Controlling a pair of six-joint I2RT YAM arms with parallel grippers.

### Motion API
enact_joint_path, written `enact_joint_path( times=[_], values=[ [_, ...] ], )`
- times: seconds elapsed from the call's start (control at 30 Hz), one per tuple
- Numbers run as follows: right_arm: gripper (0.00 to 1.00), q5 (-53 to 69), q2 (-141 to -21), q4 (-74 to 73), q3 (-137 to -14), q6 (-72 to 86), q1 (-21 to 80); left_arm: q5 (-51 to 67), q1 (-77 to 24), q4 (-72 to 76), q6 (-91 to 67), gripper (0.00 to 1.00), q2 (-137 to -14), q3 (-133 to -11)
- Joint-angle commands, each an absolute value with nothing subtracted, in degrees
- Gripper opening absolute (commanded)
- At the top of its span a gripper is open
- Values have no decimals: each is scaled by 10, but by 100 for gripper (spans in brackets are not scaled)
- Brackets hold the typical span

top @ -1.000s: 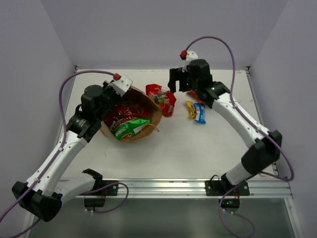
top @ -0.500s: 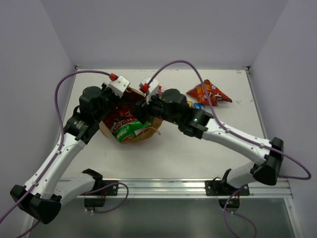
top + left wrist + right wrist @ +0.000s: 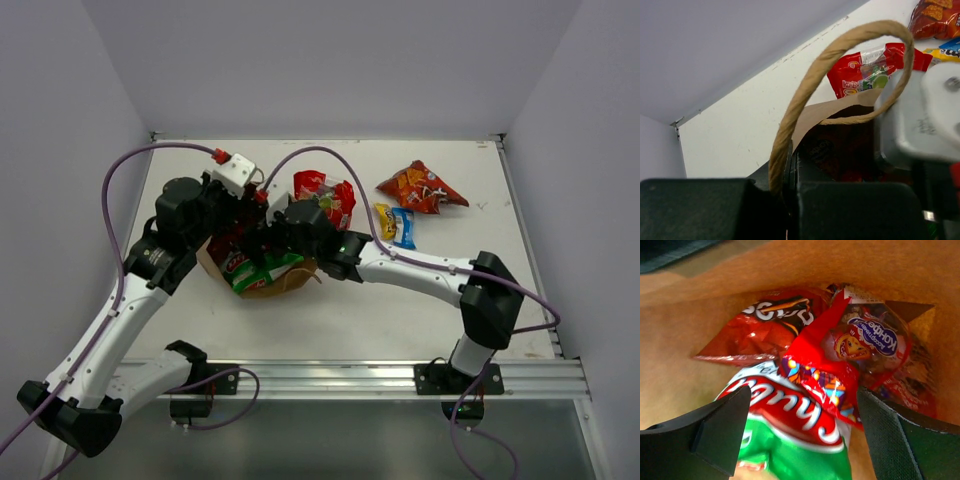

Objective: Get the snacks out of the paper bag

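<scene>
Snacks point(image 3: 805, 390), perhaps three, lie in the paper bag point(image 3: 685, 340) between wide right fingers point(image 3: 705, 430); left fingers point(image 3: 700, 205) pinch its handle point(image 3: 840, 45).

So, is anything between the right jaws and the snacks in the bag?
Nothing visible. The open right jaws are inside the paper bag, directly over a red packet with blue logo and a green-and-white packet.

Looks like a robotics lab cell: bare pale walls point(image 3: 330, 60) boxing a white desk point(image 3: 400, 310), aluminium rail point(image 3: 350, 372) along its near edge
</scene>
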State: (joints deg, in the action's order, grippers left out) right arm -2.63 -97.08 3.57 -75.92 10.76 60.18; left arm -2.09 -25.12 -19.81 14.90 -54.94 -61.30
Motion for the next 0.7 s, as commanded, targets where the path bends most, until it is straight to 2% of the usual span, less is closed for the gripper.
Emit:
enact_joint_path(
  times=[0.0,0.1,0.23,0.33,0.37,0.4,0.43,0.5,0.53,0.67],
  values=[
    [89,-47,-1010,92,-780,121,605,-7,-250,-186,118,0,-537,-638],
    [88,-50,-1029,112,-777,123,605,-5,-250,-188,111,0,-536,-639],
    [81,-61,-1063,128,-783,120,605,-5,-250,-192,107,0,-537,-640],
    [63,-66,-1060,167,-761,113,605,-8,-250,-198,108,0,-537,-641],
    [52,-66,-1055,173,-759,105,605,-11,-250,-199,109,0,-536,-641],
    [46,-68,-1051,177,-758,100,605,-12,-250,-200,109,0,-536,-640],
    [33,-69,-1047,179,-755,96,605,-14,-250,-200,110,0,-535,-638],
    [23,-72,-1032,189,-751,73,605,-16,-250,-200,110,0,-535,-635],
    [14,-74,-1026,186,-752,67,605,-17,-250,-200,110,0,-536,-635],
    [0,-77,-985,180,-749,24,605,-33,-250,-203,114,0,-536,-631]
  ],
)
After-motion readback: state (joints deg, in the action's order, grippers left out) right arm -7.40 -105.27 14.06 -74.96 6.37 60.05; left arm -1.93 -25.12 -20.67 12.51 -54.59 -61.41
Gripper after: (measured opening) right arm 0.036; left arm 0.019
